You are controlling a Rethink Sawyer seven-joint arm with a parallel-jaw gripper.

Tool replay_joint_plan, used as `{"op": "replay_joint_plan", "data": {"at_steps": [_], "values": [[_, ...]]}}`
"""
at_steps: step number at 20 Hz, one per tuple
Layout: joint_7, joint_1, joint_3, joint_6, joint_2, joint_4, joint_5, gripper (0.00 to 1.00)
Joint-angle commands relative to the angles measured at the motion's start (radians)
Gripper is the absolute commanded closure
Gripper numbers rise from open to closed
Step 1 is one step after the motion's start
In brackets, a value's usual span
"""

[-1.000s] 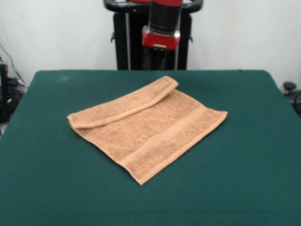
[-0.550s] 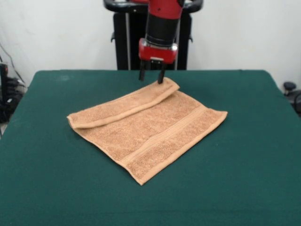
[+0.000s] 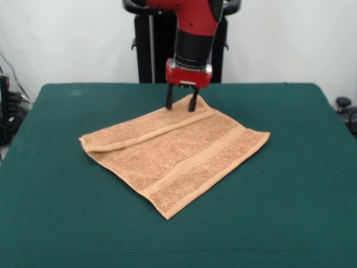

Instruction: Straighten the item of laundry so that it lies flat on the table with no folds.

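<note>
The orange-tan towel (image 3: 178, 152), the item of laundry, lies on the dark green table (image 3: 290, 184) near its middle, turned like a diamond. Its far edge is folded over into a long flap (image 3: 142, 129) that runs from the left corner up to the far corner. A woven band stripe crosses the near right part. My red and black gripper (image 3: 181, 105) has come down onto the far end of that flap. Its two dark fingers (image 3: 169, 102) stand apart, open, with their tips touching or pressing the cloth on either side of a small raised bit of the fold.
The table's far edge (image 3: 111, 85) lies just behind the gripper. Cables and dark gear sit off the table at the left (image 3: 6, 109), and a small black object (image 3: 343, 103) sits beyond the right edge.
The arm has come down from above the table's far edge onto the far end of the towel's folded flap. The flap's end now looks slightly pressed and bunched between the fingers.
</note>
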Motion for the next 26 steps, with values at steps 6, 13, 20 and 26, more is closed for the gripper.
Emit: {"op": "replay_joint_plan", "data": {"at_steps": [6,13,20,26], "values": [[0.145,0.088,0.109,0.059,0.055,-0.081,0.119,0.00],[0.156,0.109,0.107,0.054,0.054,-0.067,0.155,0.00],[0.153,0.117,0.102,0.042,0.057,-0.060,0.168,0.00],[0.144,0.118,0.096,0.036,0.063,-0.065,0.172,0.00]]}}
